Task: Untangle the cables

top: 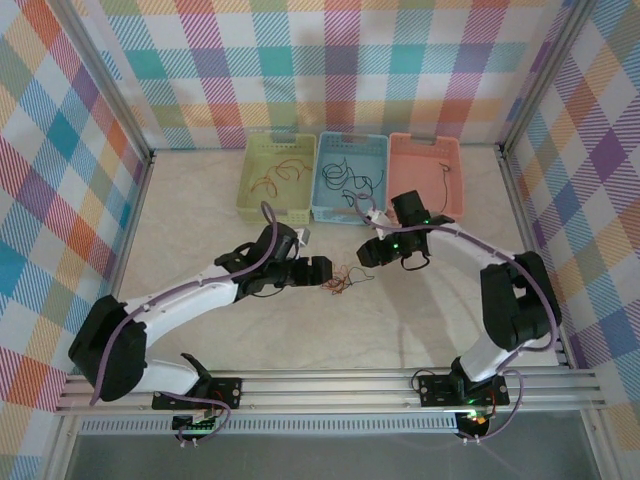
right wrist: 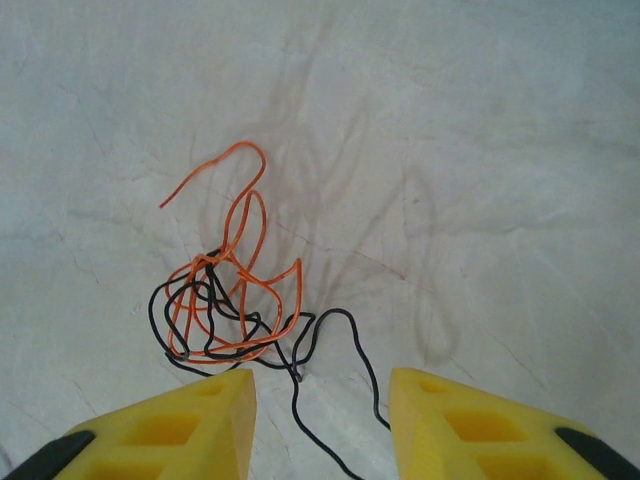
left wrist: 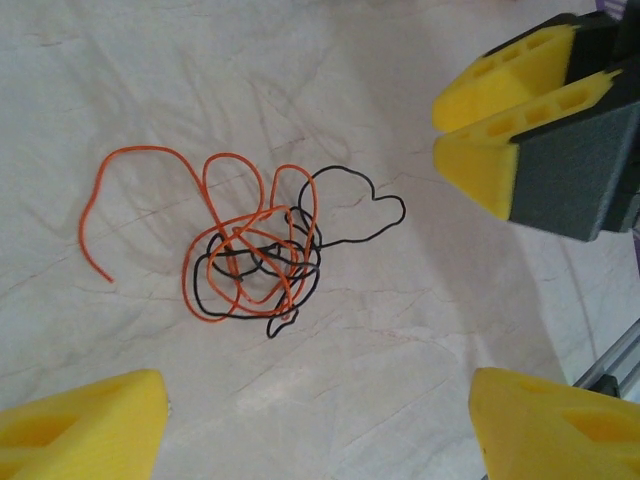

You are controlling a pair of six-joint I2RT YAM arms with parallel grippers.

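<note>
Where the overhead camera looks down, the cables (top: 345,280) lie in one small knot on the pale surface (top: 200,240) at mid-frame. They sit between the left claw (top: 326,269) and the right claw (top: 364,254), both near it. A yellow-green basket (top: 280,137), a blue basket (top: 352,137) and a pink basket (top: 425,138) stand in a row at upper centre, each with loose strands inside.

From the left wrist, orange and black cables (left wrist: 250,258) are looped through one another just left of centre. The left claw (left wrist: 315,400) stands wide apart, its yellow fingers (left wrist: 90,425) in the lower corners, gripping nothing. The right claw (left wrist: 437,128) hangs at upper right, clear of the knot.

From the right wrist, the knot (right wrist: 235,300) lies lower left of centre. The right claw (right wrist: 320,380) is apart, and one black strand runs down between its fingers (right wrist: 170,425).
</note>
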